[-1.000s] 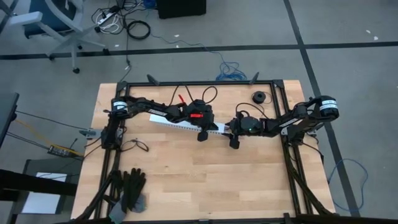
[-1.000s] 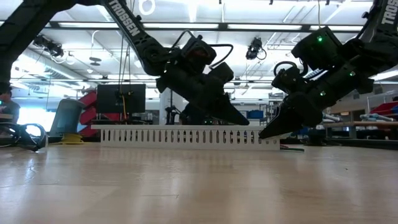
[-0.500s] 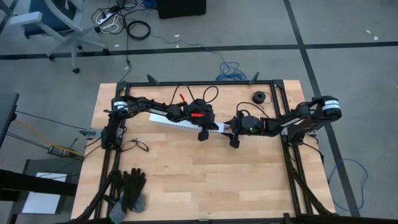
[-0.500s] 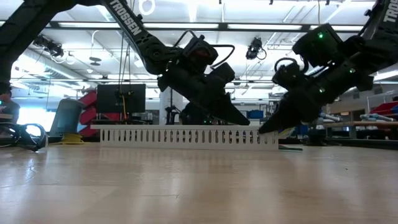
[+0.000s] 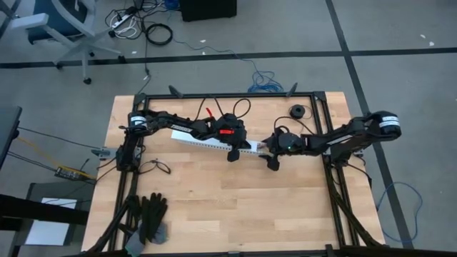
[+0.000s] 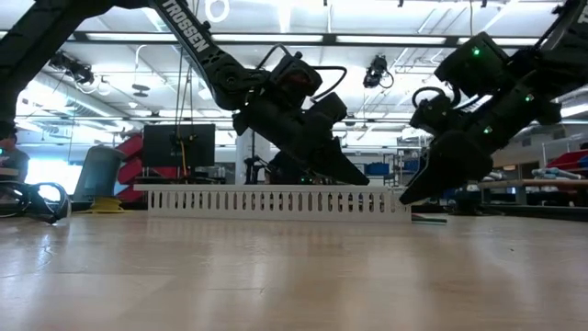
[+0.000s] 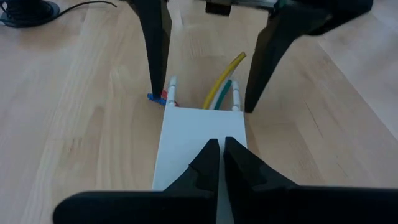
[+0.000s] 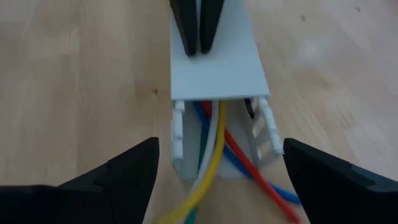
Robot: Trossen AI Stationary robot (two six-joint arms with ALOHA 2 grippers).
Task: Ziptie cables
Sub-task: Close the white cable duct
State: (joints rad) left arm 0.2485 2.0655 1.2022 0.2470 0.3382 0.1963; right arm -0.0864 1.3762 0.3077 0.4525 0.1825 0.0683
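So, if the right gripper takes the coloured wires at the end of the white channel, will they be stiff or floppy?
Probably floppy: the cables are thin and leave the white channel in loose curves. They look light, and may slide out of the open end if pulled. The open right gripper might catch only some, since they spread apart.

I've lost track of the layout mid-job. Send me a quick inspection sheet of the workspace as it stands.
Surface: light wooden table, black frame.
Job's things: thin coloured cables run out of the end of the long white slotted plastic channel, whose flat cover is on.
Clutter: black gloves at near left corner; small black spool at the far right.
Grippers: left gripper shut, tips on the cover; right gripper open, straddling the channel's end.
Cables: red, blue, yellow, white, green; no ziptie seen.
Surroundings: office chair, floor cords.
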